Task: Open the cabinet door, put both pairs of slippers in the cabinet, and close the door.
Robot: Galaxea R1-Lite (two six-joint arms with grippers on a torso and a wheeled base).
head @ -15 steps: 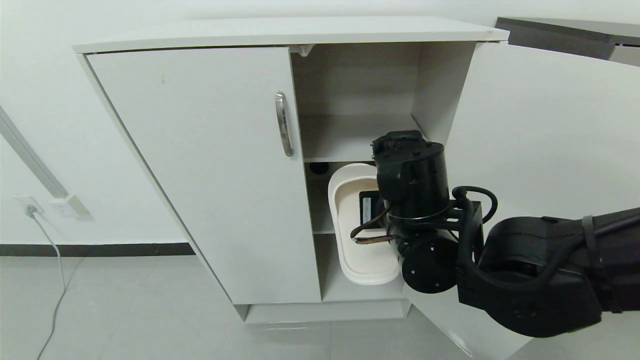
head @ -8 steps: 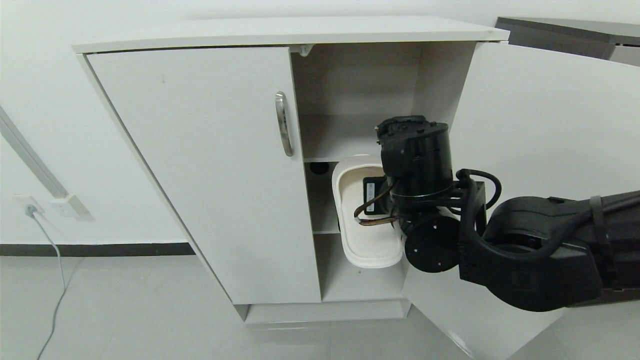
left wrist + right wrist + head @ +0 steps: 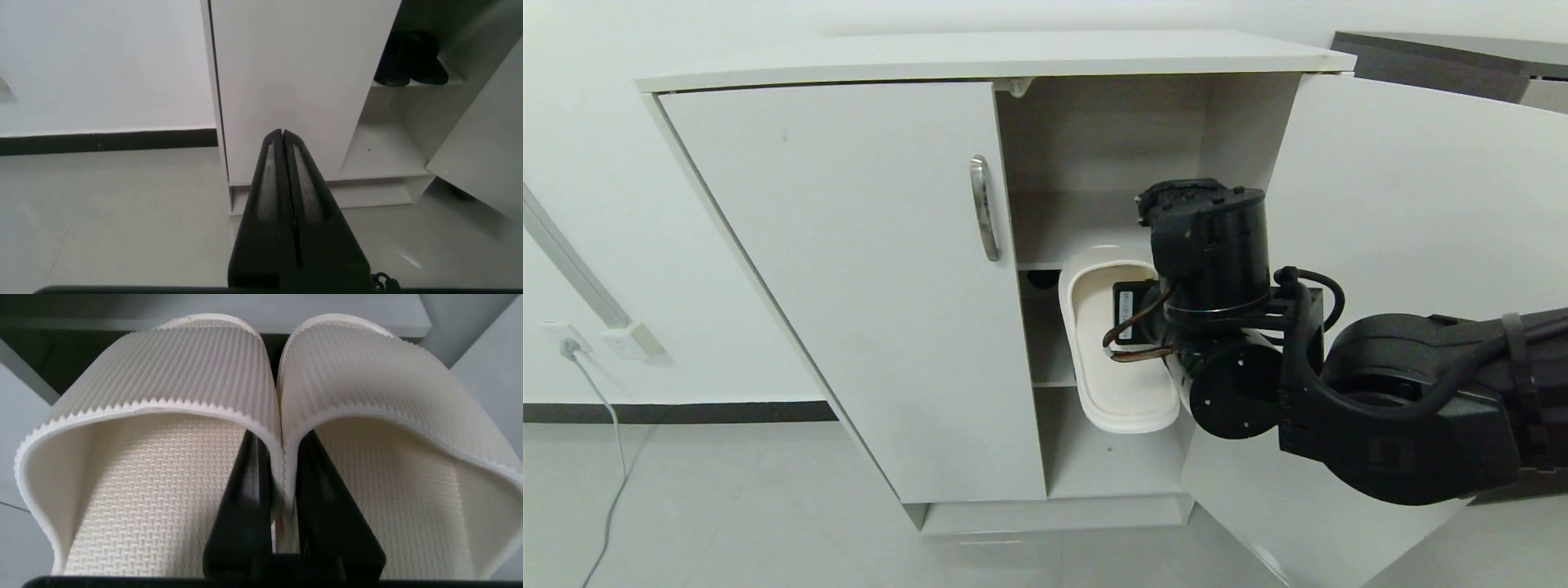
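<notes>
The white cabinet point(image 3: 849, 269) has its left door shut and its right door point(image 3: 1405, 204) swung open. A pair of cream slippers point(image 3: 1111, 351) hangs side by side in front of the open compartment, level with the upper shelf point(image 3: 1078, 220). My right gripper point(image 3: 282, 490) is shut on the two touching inner edges of the cream slippers point(image 3: 278, 400). A black pair of slippers point(image 3: 413, 61) lies on a lower shelf inside. My left gripper point(image 3: 282, 135) is shut and empty, well above the floor, pointing at the cabinet's foot.
The shut door carries a metal handle point(image 3: 983, 208). The bottom compartment point(image 3: 1094, 465) is bare. A wall socket with a cable point(image 3: 564, 339) is at the left, and grey furniture point(image 3: 1445, 49) stands behind the open door. Tiled floor point(image 3: 727, 506) lies in front.
My right arm has lifted the cream slippers a little and carried them closer to the open compartment. The head view has shifted slightly.
</notes>
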